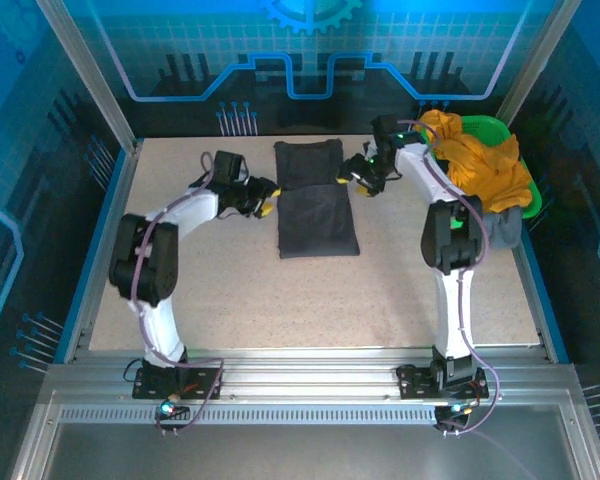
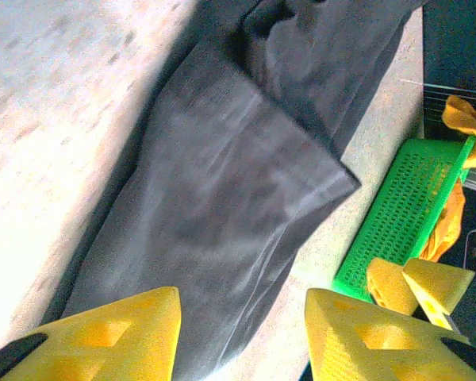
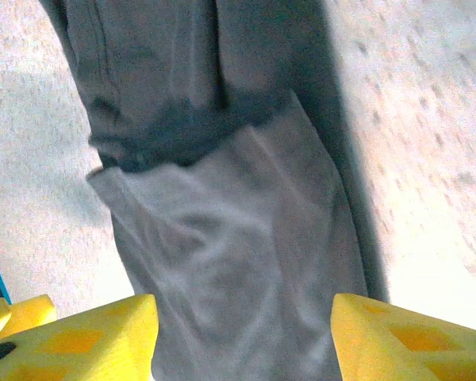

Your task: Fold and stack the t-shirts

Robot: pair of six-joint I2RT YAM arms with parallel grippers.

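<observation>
At far right, mustard t-shirts overflow the green basket.

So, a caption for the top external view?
Left gripper and right gripper, both open, flank a charcoal-grey cloth t-shirt; mustard-orange cloth fills green plastic basket.

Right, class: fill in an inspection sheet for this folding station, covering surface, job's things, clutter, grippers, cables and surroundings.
Surface: speckled beige table, flat and well lit.
Job's things: dark grey t-shirt lies mid-table in two flat panels; mustard-orange t-shirt heaped in the green basket; lighter grey t-shirt hangs at its near side.
Clutter: nothing seen.
Grippers: left gripper and right gripper open, either side of the dark shirt, holding nothing.
Cables: a cable follows each arm.
Surroundings: aluminium frame, blue-lit panels.
</observation>
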